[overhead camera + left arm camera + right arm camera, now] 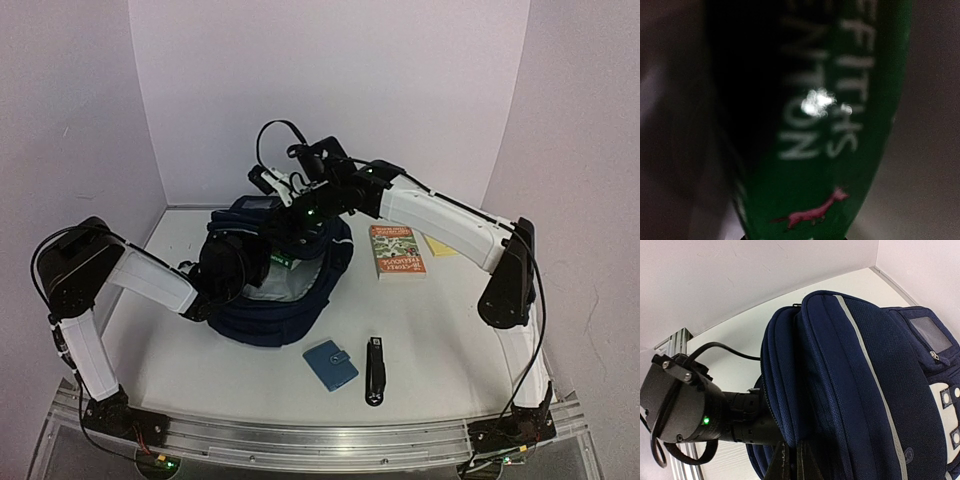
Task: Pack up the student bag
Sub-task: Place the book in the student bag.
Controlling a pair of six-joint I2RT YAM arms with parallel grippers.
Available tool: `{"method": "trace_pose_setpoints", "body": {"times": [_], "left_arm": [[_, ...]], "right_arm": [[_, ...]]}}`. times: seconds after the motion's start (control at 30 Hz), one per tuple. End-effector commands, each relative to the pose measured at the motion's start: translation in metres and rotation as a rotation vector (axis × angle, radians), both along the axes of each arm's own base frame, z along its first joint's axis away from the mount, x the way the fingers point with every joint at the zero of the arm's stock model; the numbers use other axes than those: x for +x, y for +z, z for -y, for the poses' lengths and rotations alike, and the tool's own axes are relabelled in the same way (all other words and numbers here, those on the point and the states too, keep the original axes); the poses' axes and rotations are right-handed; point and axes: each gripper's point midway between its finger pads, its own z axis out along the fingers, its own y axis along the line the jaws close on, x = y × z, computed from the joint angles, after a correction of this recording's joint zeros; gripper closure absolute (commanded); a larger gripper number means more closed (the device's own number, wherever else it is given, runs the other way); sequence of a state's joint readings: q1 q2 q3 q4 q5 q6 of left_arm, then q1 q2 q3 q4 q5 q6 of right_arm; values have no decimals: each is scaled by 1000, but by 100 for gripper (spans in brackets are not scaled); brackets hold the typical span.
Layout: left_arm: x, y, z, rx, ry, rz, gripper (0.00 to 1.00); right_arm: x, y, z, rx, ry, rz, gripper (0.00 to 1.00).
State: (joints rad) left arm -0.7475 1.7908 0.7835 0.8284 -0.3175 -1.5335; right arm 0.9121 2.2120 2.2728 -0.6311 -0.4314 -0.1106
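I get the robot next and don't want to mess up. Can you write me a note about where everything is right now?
Left gripper: down inside the student bag, jaws hidden, apparently letting go of a green book.
Right gripper: jaws shut, pinching the bag's upper edge, holding it open.
Bag: on the table, left of centre.
Done: green book is inside the opening, being let go.
Left to pack: paperback, blue wallet and black tool, all lying on the table beside the bag.
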Motion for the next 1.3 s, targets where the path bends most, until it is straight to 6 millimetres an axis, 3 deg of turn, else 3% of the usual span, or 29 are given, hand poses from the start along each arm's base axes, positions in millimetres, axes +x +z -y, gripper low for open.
{"method": "trace_pose_setpoints", "body": {"times": [0.0,0.13,0.3,0.87,0.97,1.27], "left_arm": [[17,50,-3,-50,30,138,73],[-2,51,-1,-3,3,97,49],[-26,45,-6,38,5,-4,33],[-75,29,-1,34,-40,-122,29],[-82,29,-1,33,-45,-117,35],[-88,25,3,35,-49,-116,82]], "right_arm": [[-36,101,-7,204,103,110,100],[-26,95,-6,194,81,114,100],[-19,97,-7,199,65,127,100],[-5,101,-5,204,37,154,100],[-5,100,-6,204,38,152,100],[-19,106,-8,232,95,121,100]]}}
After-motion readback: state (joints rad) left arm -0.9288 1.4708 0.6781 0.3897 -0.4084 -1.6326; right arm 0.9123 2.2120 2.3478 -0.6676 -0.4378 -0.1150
